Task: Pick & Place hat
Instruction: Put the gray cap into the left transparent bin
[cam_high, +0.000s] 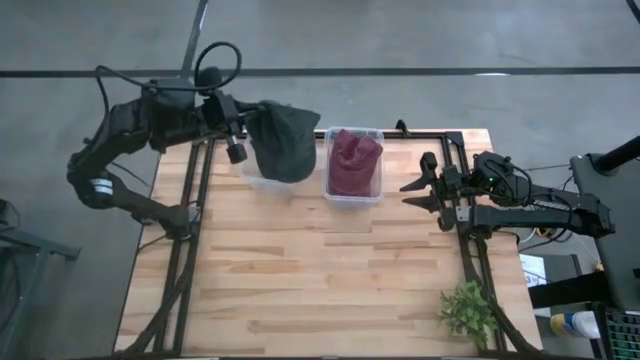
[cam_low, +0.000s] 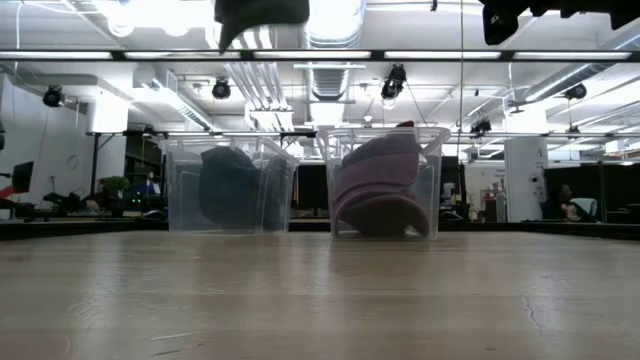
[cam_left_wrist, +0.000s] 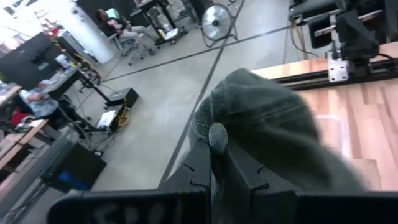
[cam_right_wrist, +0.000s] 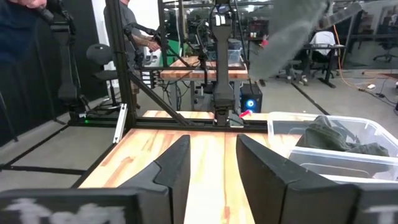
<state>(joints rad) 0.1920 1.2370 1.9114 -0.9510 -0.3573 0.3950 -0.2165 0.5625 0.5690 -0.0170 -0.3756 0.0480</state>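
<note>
Two clear bins are sitting side by side at the far edge of the wooden bench (cam_high: 300, 270). A maroon hat (cam_high: 354, 164) is filling the right bin (cam_high: 353, 194), so that share looks done. The left tool (cam_high: 249, 120) is pinching a dark green hat (cam_high: 284, 140) and holding it in the air over the left bin (cam_high: 262, 180), not yet released. That bin seems to be holding another dark hat (cam_low: 228, 187) already, though the plastic is blurring it. The right tool (cam_high: 417, 192) is waiting beside the right bin, fingers spread and carrying nothing.
</note>
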